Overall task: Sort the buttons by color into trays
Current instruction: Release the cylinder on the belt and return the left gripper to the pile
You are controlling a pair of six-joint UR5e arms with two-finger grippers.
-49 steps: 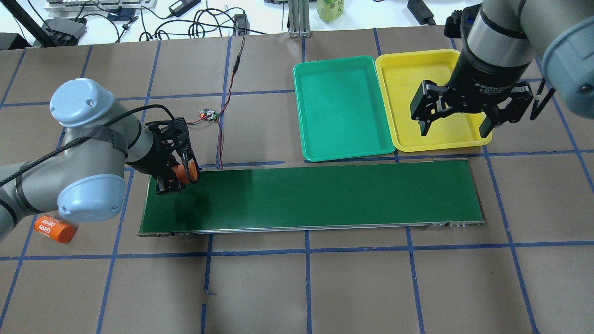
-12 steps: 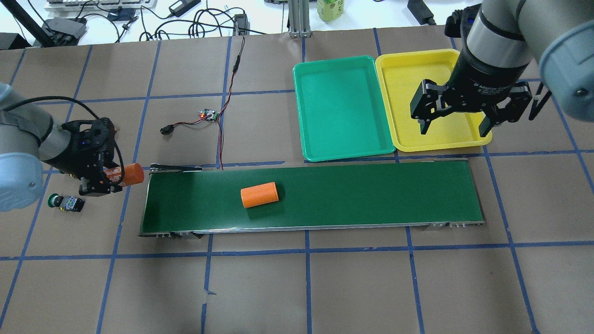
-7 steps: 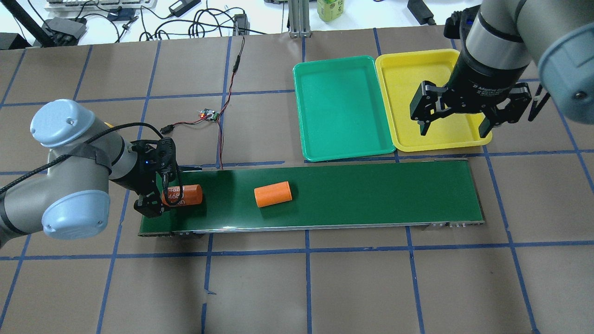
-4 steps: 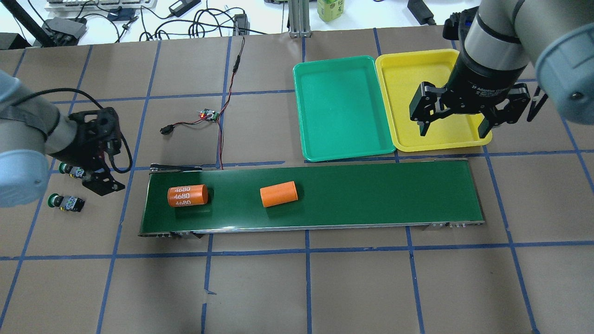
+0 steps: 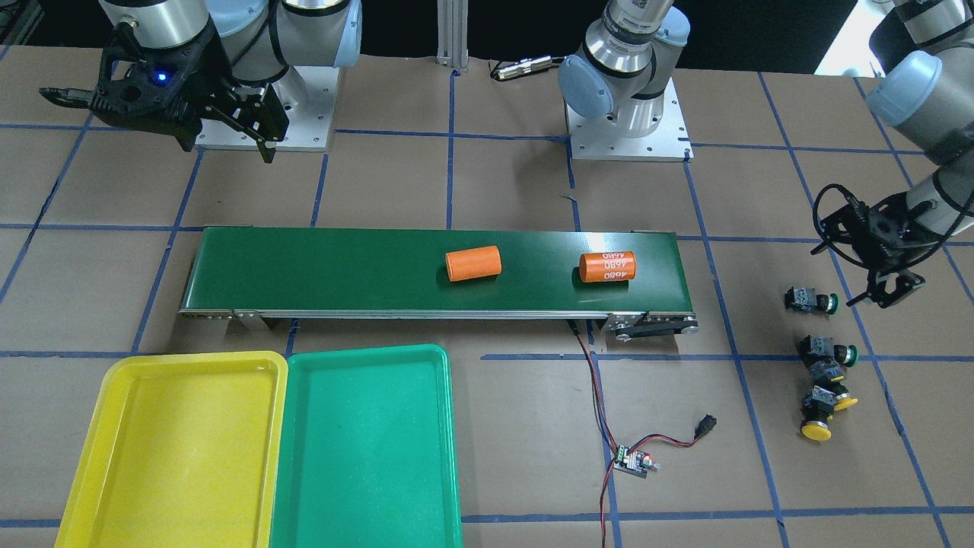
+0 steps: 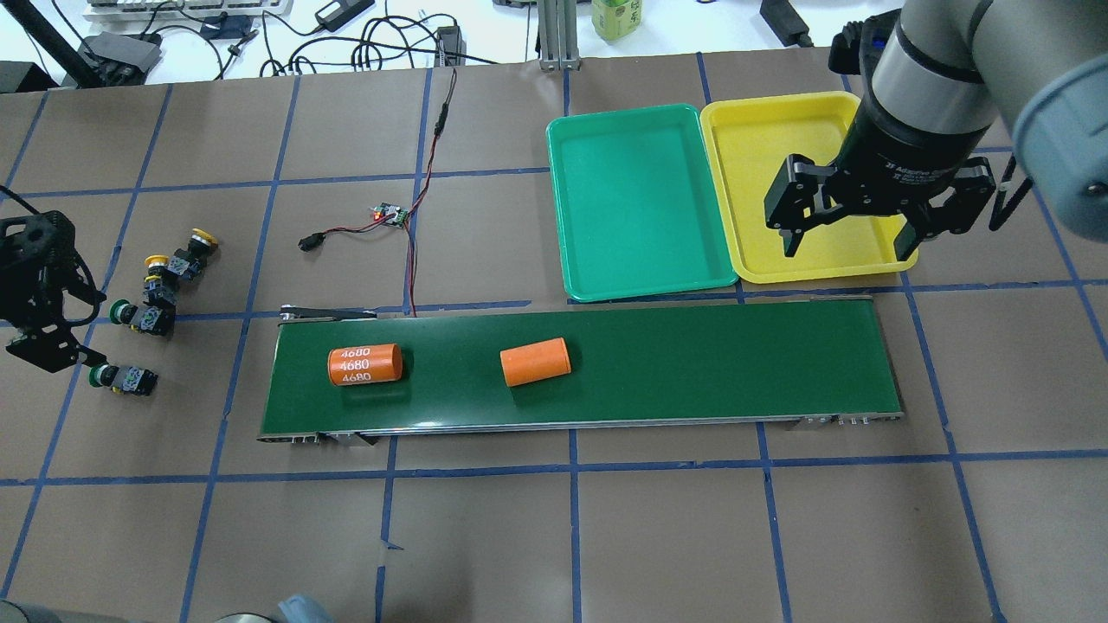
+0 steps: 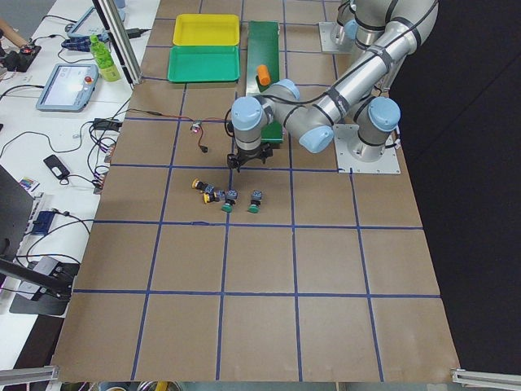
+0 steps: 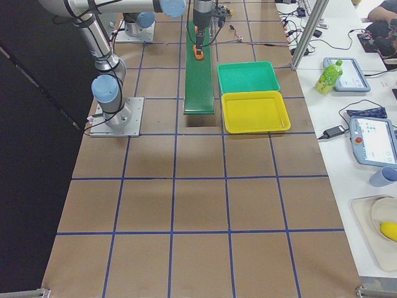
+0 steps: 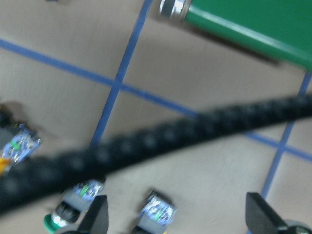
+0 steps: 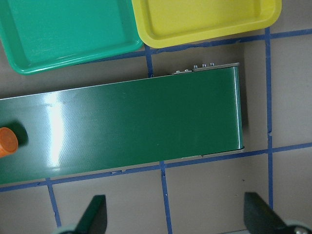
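Four buttons lie on the table left of the belt: two yellow-capped (image 6: 192, 247) (image 6: 158, 268), two green-capped (image 6: 143, 316) (image 6: 124, 378). They also show in the front view, green (image 5: 810, 301) (image 5: 831, 352) and yellow (image 5: 816, 420). My left gripper (image 6: 52, 342) is open and empty, just left of the green-capped ones; the left wrist view shows its wide-apart fingertips (image 9: 95, 219) above the buttons (image 9: 158, 213). The green tray (image 6: 640, 268) and yellow tray (image 6: 805, 260) stand side by side beyond the belt. My right gripper (image 6: 853, 238) is open and empty above the yellow tray's near edge.
A long dark-green conveyor belt (image 6: 692, 363) carries two orange cylinders, one marked 4680 (image 6: 365, 364), one plain (image 6: 535, 361). A small circuit board with red-black wires (image 6: 391, 214) lies behind the belt's left end. A black cable (image 9: 161, 146) crosses the left wrist view.
My left gripper set the 4680 cylinder on the belt's left end, let go, and moved left off the belt to the buttons. Both cylinders drift right on the belt. The right arm stayed put.
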